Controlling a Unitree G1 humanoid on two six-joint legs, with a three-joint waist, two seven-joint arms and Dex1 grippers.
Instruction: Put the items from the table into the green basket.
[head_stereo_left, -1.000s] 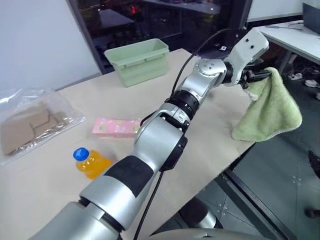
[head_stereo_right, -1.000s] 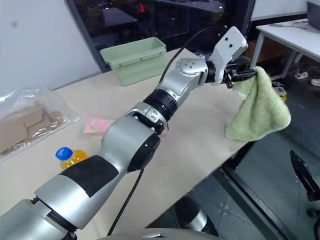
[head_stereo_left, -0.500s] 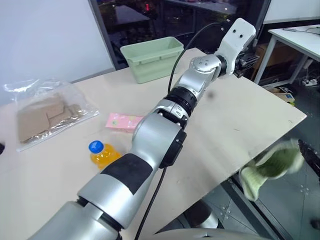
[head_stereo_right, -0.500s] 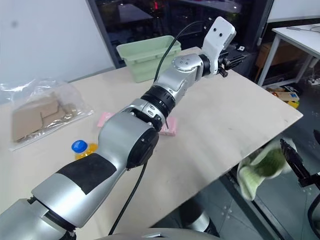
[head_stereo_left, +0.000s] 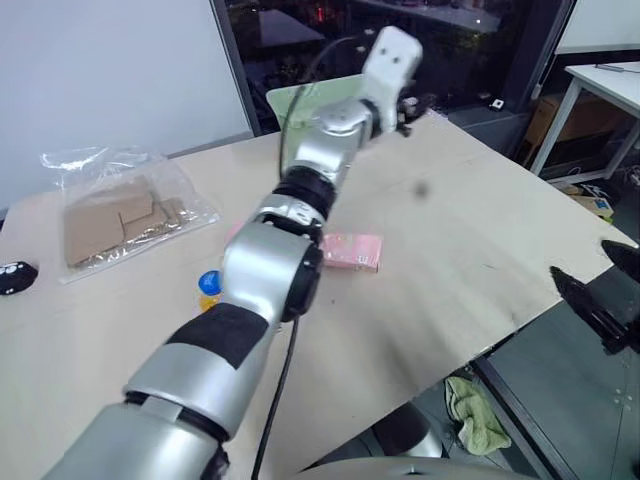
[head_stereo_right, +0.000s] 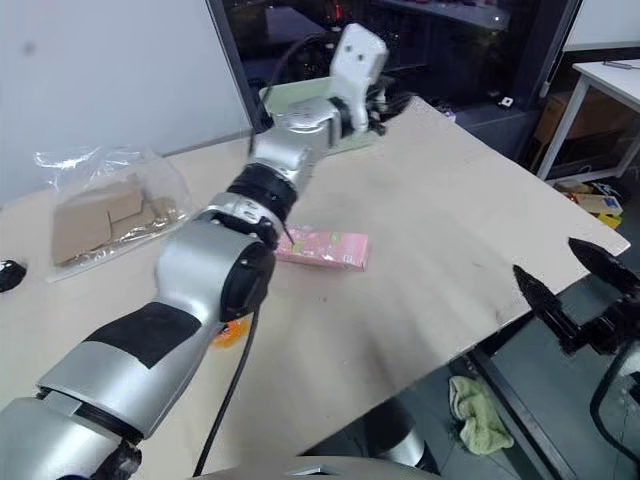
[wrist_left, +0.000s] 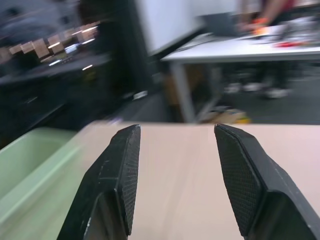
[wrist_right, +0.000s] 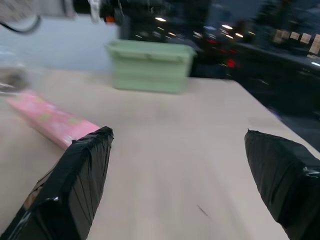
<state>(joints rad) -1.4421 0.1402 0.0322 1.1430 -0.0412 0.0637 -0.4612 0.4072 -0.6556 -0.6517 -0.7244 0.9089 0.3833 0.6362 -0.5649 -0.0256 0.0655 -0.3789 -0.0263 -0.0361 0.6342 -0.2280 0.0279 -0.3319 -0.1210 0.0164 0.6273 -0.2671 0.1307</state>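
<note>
My left gripper (wrist_left: 175, 150) stands open and empty, stretched out level over the far part of the table (head_stereo_left: 480, 230), beside a pale mint tub (wrist_left: 25, 165). The pale green cloth (head_stereo_left: 470, 412) lies crumpled on the floor below the table's near right edge. Mid-table lies the long pink box (head_stereo_left: 352, 250). The orange bottle's blue cap (head_stereo_left: 208, 284) peeks out from behind my left arm. My right gripper (head_stereo_right: 570, 276) hangs open and empty off the table's right edge, pointing toward the pink box (wrist_right: 50, 120). The green basket is out of view.
A clear bag of cardboard pieces (head_stereo_left: 120, 208) lies at the table's left, and a small round black object (head_stereo_left: 15, 276) sits at the far left edge. The mint tub (wrist_right: 150, 65) stands at the back. White desks (head_stereo_left: 600, 80) stand to the right.
The cloth left my left gripper, fell past the table's edge and now lies on the floor. My left arm swung left over the table. My right gripper came forward. The view turned left.
</note>
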